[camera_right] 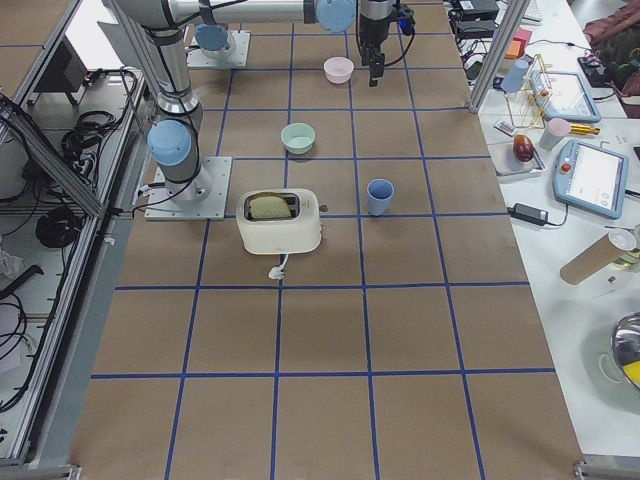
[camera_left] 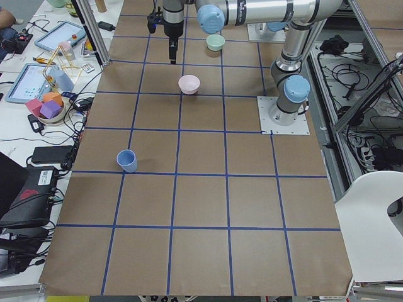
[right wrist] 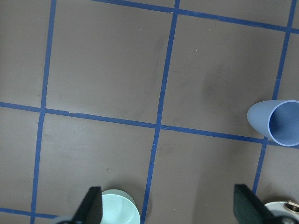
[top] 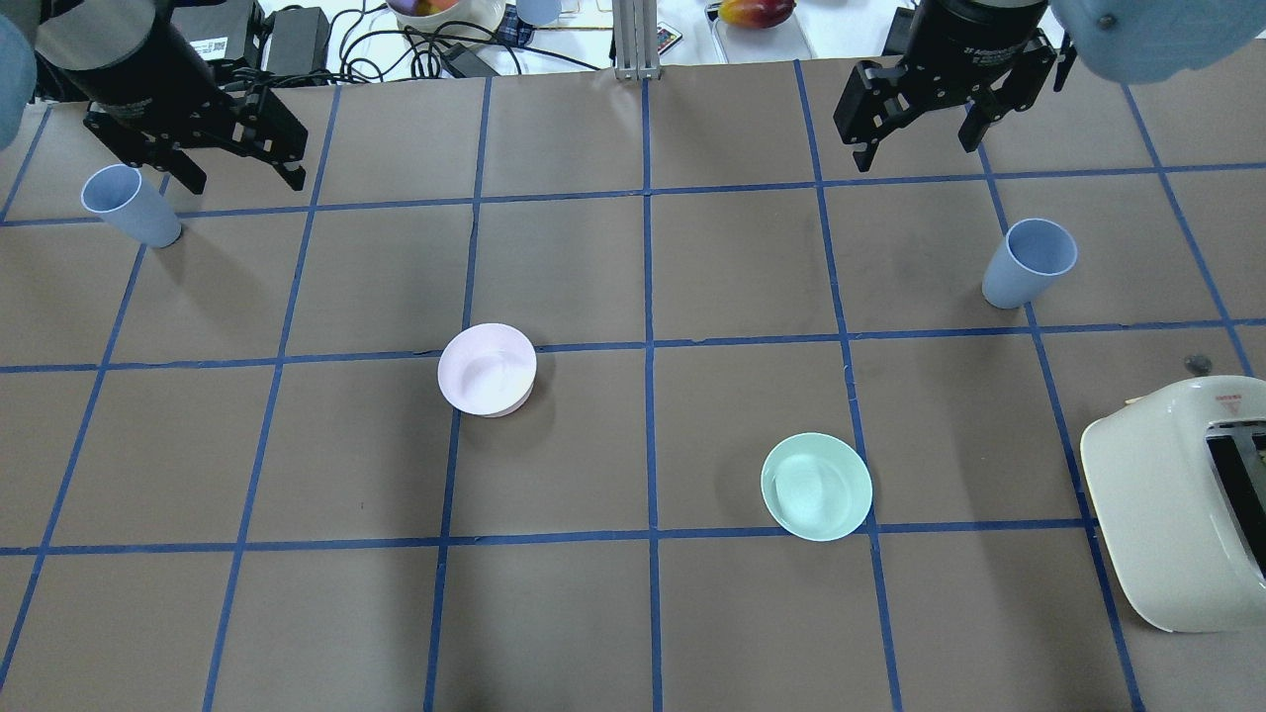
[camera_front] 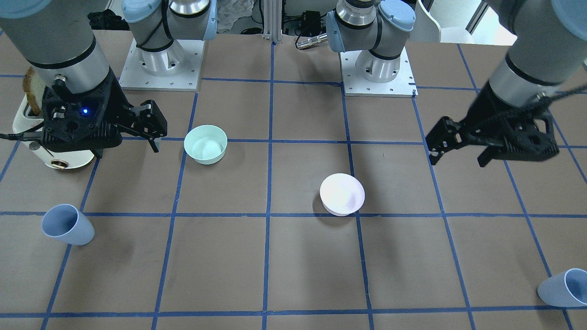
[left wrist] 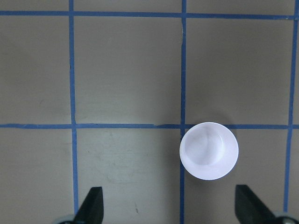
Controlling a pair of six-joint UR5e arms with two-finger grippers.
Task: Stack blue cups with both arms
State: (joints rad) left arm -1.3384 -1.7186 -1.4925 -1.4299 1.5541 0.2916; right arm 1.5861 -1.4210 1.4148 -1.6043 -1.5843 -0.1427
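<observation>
Two-armed robot poised to stack: the left end effector (top: pixel 242 176) and right end effector (top: pixel 915 140) hang spread and empty above the tabletop (top: pixel 633 613), near the upright left blue cup (top: pixel 131 206) and right blue cup (top: pixel 1029 262), which stand well apart. An off-centre descent could clip a rim and topple a light cup.

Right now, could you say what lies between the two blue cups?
Only bare table; the pink bowl and green bowl sit off that line, seen in the overhead view.
</observation>
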